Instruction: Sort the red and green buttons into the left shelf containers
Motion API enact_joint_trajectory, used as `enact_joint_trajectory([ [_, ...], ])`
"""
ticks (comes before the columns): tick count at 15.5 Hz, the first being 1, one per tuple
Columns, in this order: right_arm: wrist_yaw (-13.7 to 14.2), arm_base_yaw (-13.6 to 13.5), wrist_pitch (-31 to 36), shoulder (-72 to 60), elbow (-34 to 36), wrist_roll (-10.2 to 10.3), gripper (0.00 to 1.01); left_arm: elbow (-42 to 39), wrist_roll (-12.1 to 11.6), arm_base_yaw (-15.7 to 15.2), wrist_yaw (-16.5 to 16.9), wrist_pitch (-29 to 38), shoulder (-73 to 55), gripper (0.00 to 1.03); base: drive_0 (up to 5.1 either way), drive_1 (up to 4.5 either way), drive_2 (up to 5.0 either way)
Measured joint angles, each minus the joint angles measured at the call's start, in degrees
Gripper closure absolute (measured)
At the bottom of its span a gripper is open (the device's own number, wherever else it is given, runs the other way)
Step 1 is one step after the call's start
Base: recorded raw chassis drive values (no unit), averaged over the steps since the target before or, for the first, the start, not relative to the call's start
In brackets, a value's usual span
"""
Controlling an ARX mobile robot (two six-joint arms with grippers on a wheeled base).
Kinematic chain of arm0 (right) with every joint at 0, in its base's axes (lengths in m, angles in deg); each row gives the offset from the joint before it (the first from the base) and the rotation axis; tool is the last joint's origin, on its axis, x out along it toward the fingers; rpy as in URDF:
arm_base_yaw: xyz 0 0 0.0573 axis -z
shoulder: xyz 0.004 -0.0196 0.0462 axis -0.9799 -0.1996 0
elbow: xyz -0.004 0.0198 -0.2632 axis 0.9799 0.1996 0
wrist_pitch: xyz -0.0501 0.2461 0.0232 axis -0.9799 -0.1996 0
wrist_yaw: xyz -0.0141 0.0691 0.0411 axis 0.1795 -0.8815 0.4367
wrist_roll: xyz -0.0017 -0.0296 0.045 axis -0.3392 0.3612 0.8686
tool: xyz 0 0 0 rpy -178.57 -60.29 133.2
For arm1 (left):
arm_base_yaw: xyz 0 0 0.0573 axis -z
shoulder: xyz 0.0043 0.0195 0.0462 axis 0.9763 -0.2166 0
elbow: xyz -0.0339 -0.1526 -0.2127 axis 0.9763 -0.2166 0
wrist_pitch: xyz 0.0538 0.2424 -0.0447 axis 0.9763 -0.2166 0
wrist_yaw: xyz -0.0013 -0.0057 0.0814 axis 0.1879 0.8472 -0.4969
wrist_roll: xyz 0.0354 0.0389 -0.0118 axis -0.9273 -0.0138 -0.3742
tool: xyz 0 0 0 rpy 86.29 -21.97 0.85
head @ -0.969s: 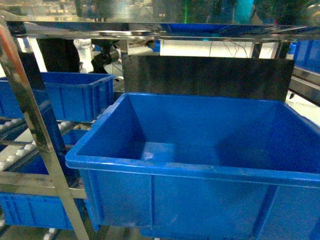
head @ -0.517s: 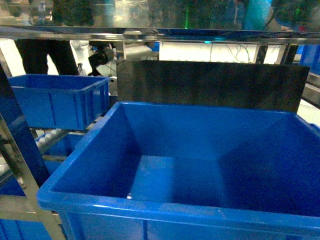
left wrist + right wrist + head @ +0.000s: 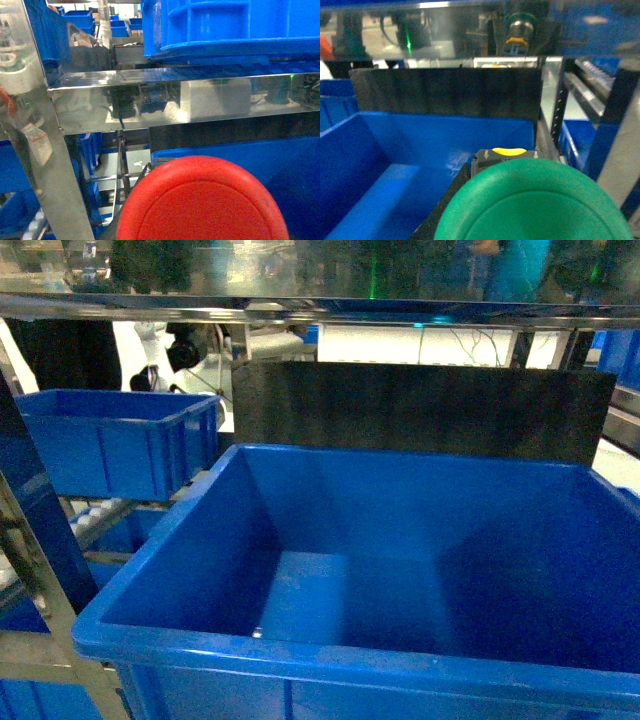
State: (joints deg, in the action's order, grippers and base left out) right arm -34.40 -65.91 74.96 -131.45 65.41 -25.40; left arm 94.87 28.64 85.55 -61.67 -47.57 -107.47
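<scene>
As the head camera settles, the big blue bin (image 3: 400, 570) fills the lower frame far more than it did a second ago, and the steel shelf post that cut across the left side has slid nearly out of shot. Against half a second ago almost nothing shifts, so the base looks parked at the rack now. That reads as the approach being over and the dropping about to start.

Over on the left wrist view, the red button (image 3: 202, 200) swamps the bottom centre of the frame, its wide cap right under the lens. It sits in front of the steel shelf rail (image 3: 150, 100) and just above a blue bin rim (image 3: 225, 150). The left end effector is clamped on the button and is carrying it.

Right wrist view, same story: the green button (image 3: 535, 205) fills the lower centre, with a small yellow-topped part (image 3: 502, 151) peeking over its upper edge. Behind it lie the bin's floor and the black backboard (image 3: 445, 92). The right end effector is gripping the green button.

Neither arm shows in the head view, and the bin floor looks bare there. A second blue bin (image 3: 120, 440) waits at upper left.
</scene>
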Motion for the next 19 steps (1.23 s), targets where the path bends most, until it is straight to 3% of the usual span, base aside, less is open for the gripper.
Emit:
enact_joint_trajectory([
  [5, 2.2, -10.2, 14.9, -17.7, 0.9, -1.3, 0.75, 0.0, 0.0, 0.0, 0.0, 0.0, 0.0, 0.79, 0.0, 0.0, 0.0],
  [7, 2.5, -12.0, 20.3, -26.1, -0.3, -2.4, 0.75, 0.0, 0.0, 0.0, 0.0, 0.0, 0.0, 0.79, 0.0, 0.0, 0.0],
  [10, 1.5, -12.6, 25.0, -39.1, -5.6, -4.1, 0.75, 0.0, 0.0, 0.0, 0.0, 0.0, 0.0, 0.79, 0.0, 0.0, 0.0],
  [15, -0.5, -15.4, 20.8, -52.9, -16.3, -7.8, 0.75, 0.0, 0.0, 0.0, 0.0, 0.0, 0.0, 0.79, 0.0, 0.0, 0.0],
  [17, -1.6, -18.6, 13.1, -59.2, -22.8, -6.4, 0.75, 0.0, 0.0, 0.0, 0.0, 0.0, 0.0, 0.79, 0.0, 0.0, 0.0],
  [19, -1.3, -20.3, 10.3, -61.1, -25.7, -4.5, 0.75, 0.0, 0.0, 0.0, 0.0, 0.0, 0.0, 0.79, 0.0, 0.0, 0.0],
])
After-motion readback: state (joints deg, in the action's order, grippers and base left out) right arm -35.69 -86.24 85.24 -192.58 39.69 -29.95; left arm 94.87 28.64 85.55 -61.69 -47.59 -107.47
